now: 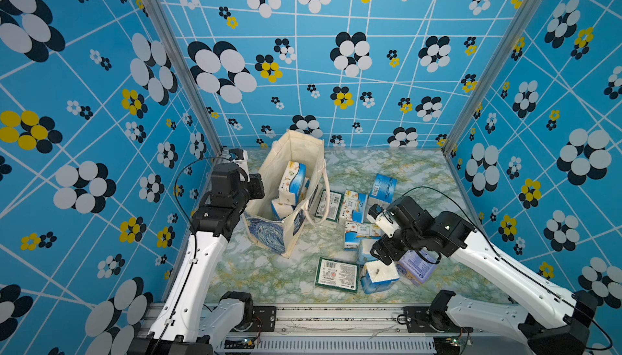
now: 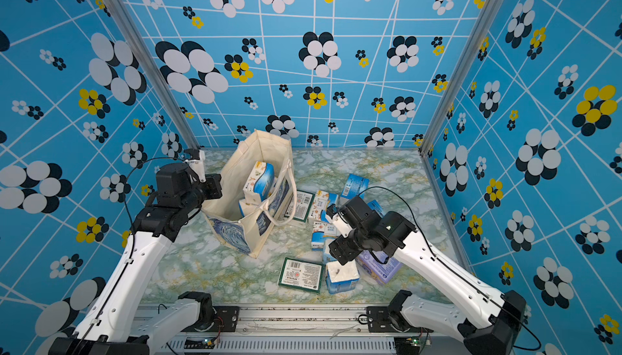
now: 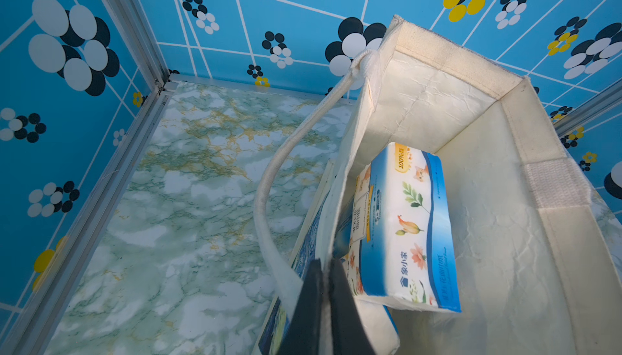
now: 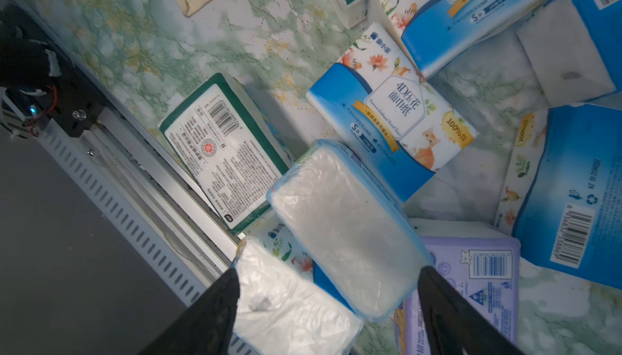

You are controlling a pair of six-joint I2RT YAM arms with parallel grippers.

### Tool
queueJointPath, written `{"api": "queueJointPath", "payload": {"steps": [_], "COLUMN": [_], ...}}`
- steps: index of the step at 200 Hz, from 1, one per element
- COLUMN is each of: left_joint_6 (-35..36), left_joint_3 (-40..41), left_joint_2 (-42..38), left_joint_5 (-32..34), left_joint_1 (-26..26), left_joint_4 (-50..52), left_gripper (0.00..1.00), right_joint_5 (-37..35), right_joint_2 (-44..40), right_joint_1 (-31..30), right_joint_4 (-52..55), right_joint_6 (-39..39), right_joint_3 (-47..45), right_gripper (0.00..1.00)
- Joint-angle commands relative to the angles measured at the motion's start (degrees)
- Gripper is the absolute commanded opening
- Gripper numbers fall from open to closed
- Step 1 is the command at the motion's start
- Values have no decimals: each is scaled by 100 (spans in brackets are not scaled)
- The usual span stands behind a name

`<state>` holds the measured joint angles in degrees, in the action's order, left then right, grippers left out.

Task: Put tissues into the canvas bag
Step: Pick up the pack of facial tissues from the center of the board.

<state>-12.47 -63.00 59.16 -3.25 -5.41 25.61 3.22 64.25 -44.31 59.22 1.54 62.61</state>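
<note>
Cream canvas bag (image 3: 505, 252) stood open, the left gripper (image 3: 324, 302) pinched shut on its rim. The right gripper (image 4: 329, 274), on the nearer arm, hung fingers apart over a white-faced tissue pack (image 4: 343, 228) on the tabletop (image 4: 235, 33). The pack's long axis ran away from the jaws, which apparently straddled its narrow width.

I log by pack:
- blue pack (image 4: 390, 114): "象小家", "4D压花 面巾纸", "100%", "S".
- side pack (image 4: 572, 185): "20260210 J9" (I can't read the barcode digits).
- bagged pack (image 3: 404, 228): "象小家", "100%".
- green pack (image 4: 222, 154): print too small to read.
</note>
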Motion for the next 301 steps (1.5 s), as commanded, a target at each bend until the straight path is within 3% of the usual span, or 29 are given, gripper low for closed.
{"api": "queueJointPath", "payload": {"steps": [1, 118, 228, 273, 301], "left_joint_6": [-1, 23, 113, 132, 131], "left_joint_3": [-9, -34, -53, -29, 3], "left_joint_2": [-62, -77, -45, -18, -44], "left_joint_5": [-58, -13, 10, -24, -29], "left_joint_1": [-48, -39, 52, 106, 141], "left_joint_4": [6, 43, 43, 26, 15], "left_gripper": [0, 0, 0, 0, 0], "right_joint_5": [-358, 29, 69, 91, 82], "right_joint_2": [95, 350, 1126, 1473, 1658], "right_joint_1": [-42, -51, -59, -57, -55], "right_joint_4": [265, -159, -377, -420, -463], "right_joint_6": [-577, -1247, -1516, -1586, -1639], "right_joint_3": [75, -7, 58, 61, 89], "right_gripper": [86, 88, 88, 86, 79]}}
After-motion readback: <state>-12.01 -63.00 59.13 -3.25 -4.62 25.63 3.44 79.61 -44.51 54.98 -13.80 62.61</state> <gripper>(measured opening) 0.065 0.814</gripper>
